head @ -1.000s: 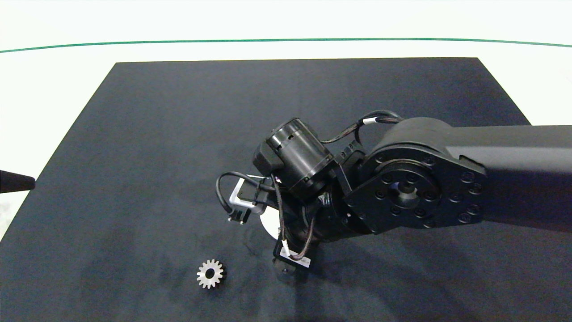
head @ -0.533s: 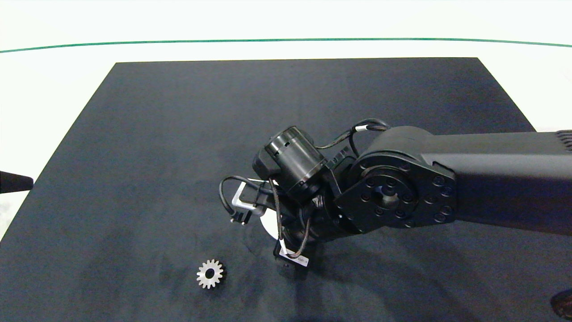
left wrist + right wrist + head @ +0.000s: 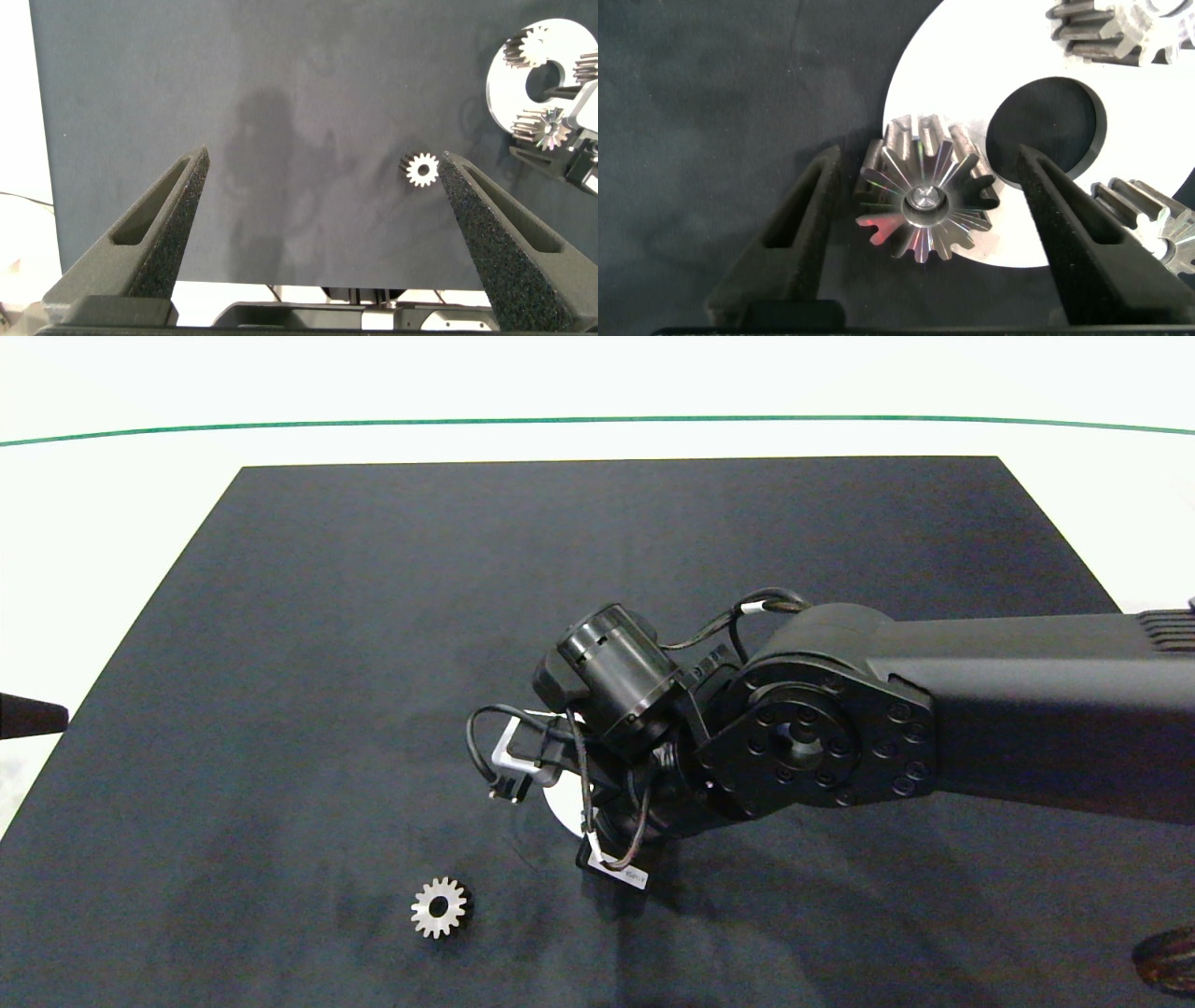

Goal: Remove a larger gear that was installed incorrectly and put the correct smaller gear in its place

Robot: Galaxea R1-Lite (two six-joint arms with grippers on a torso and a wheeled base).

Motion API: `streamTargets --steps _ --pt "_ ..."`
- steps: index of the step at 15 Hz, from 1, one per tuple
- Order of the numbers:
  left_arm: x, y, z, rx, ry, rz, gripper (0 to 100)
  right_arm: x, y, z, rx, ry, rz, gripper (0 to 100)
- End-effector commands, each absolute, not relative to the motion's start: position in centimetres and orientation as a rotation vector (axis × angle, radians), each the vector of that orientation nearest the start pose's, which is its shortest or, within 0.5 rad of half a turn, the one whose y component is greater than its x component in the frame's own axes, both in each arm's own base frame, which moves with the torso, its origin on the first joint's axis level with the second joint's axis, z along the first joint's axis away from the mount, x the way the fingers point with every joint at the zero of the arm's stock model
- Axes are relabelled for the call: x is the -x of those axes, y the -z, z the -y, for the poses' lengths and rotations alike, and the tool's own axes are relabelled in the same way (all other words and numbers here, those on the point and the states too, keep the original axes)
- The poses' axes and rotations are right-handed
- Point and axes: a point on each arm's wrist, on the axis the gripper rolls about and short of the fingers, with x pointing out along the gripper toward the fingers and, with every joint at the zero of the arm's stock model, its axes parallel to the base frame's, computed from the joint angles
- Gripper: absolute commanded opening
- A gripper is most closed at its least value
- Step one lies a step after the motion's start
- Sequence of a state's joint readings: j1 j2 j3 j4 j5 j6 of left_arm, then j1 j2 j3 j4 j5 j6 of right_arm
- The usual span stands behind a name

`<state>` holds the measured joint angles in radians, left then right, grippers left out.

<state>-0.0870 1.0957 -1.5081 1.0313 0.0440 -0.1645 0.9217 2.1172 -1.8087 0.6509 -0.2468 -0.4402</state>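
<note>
- Right hand (image 3: 920, 201): fingers apart, one on each side of the larger gear (image 3: 922, 201), with a sliver of gap at the toothed rim on both sides; no contact yet. Judged reason for the straddle: closing across the gear's width lets the pads seat on opposite teeth so it can be lifted straight off its post.
- The larger gear sits on the white round plate (image 3: 952, 75), at the plate's edge, overhanging onto the dark mat (image 3: 710, 84). A pin end shows at its centre hole, so it reads as still installed.
- Two similar long-toothed gears (image 3: 1097, 33) are mounted on the same plate, around the plate's round central opening (image 3: 1046, 126); the larger gear's long teeth crowd toward that opening, which fits its being the wrong part.
- In the head view the right arm covers the plate; only a white sliver (image 3: 560, 803) shows below the wrist.
- The smaller gear (image 3: 439, 907) lies flat and loose on the mat, at about 8 o'clock from the plate, well apart from it, presumably staged for the swap.
- Left hand (image 3: 322, 233): fingers wide apart, holding nothing, hanging above the worktop (image 3: 121, 485) at the mat's 9 o'clock edge; the smaller gear (image 3: 421, 169) shows between them, far below. Idle.
</note>
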Motion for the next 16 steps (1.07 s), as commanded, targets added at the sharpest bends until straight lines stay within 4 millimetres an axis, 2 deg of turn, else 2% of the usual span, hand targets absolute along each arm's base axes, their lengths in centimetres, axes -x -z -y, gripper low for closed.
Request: streamTargets --steps 1,16 --pt "-7.54 -34.60 0.56 0.119 -0.010 -0.625 100 -24.78 -19.18 -31.76 0.945 -0.807 -0.681 67" --pt "-7.48 -34.61 0.56 0.119 -0.010 -0.623 100 -24.55 -19.26 -31.45 0.963 -0.812 -0.685 37"
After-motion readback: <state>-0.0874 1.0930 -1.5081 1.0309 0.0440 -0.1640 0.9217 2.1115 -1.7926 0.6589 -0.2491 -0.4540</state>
